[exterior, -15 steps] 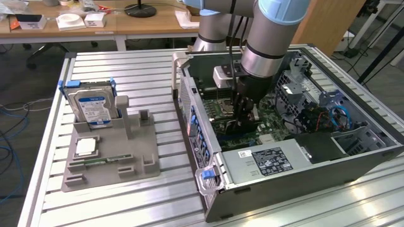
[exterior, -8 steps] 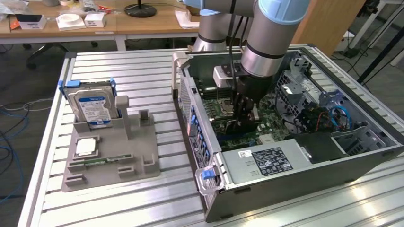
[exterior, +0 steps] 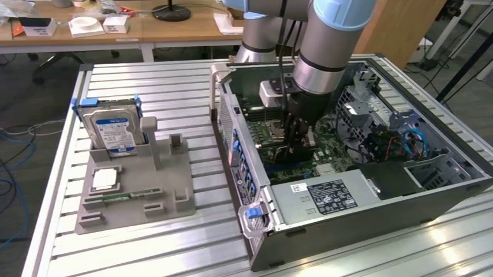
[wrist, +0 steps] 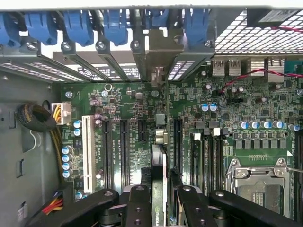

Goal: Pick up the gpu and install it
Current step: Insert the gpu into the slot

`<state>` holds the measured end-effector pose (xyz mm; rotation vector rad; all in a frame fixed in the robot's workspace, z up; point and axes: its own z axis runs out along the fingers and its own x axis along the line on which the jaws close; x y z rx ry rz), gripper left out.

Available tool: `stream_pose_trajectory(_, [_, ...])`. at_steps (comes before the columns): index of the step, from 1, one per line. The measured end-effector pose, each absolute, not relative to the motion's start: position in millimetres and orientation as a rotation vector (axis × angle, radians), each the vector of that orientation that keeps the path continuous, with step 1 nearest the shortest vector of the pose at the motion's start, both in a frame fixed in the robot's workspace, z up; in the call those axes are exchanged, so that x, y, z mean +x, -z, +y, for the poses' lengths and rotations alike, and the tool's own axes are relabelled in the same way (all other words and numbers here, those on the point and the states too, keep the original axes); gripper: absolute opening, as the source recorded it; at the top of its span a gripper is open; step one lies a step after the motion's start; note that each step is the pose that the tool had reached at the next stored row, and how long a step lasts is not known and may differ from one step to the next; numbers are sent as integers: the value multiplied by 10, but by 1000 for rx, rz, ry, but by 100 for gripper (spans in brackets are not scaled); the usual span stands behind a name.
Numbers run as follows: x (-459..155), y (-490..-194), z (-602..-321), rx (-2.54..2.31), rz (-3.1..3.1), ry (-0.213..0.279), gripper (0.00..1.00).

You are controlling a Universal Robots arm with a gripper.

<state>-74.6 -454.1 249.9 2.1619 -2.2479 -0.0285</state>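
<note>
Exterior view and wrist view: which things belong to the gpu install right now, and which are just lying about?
In the job: gpu, held edge-on in the gripper; open computer case; motherboard.

Lying about: hard drive, grey holder, memory stick.

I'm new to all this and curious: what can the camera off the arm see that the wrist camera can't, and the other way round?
Exterior view alone: a hard drive standing in a grey holder on the table, and the case's power supply. Wrist view alone: the white expansion slot. Both: the hand gripping the gpu edge-on above the motherboard.
</note>
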Motion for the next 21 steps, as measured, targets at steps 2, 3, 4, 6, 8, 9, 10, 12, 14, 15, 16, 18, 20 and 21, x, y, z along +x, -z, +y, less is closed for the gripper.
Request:
stream_pose_trajectory(2, [-745,-2494,-4539,2162,-2248,28,26])
stream_pose_trajectory(3, [-746,-2490,-4537,2163,-2248,28,26])
stream_pose_trajectory(4, [-746,-2486,-4537,2163,-2249,28,26])
stream_pose_trajectory(6, [-746,-2484,-4537,2163,-2249,28,26])
stream_pose_trajectory(8, [-746,-2484,-4537,2163,-2249,28,26])
stream_pose_trajectory(9, [-746,-2484,-4537,2163,-2249,28,26])
stream_pose_trajectory(10, [-746,-2484,-4537,2163,-2249,28,26])
stream_pose_trajectory(12, [-746,-2484,-4537,2163,-2249,28,26])
stream_pose_trajectory(14, [-746,-2483,-4537,2163,-2249,28,26])
stream_pose_trajectory(15, [-746,-2484,-4537,2163,-2249,28,26])
stream_pose_trajectory(16, [-746,-2483,-4537,2163,-2249,28,26])
stream_pose_trajectory(18, [-746,-2483,-4542,2163,-2249,28,26])
stream_pose_trajectory(20, [-745,-2490,-4546,2163,-2248,30,26])
stream_pose_trajectory(21, [-744,-2498,-4546,2163,-2248,33,26])
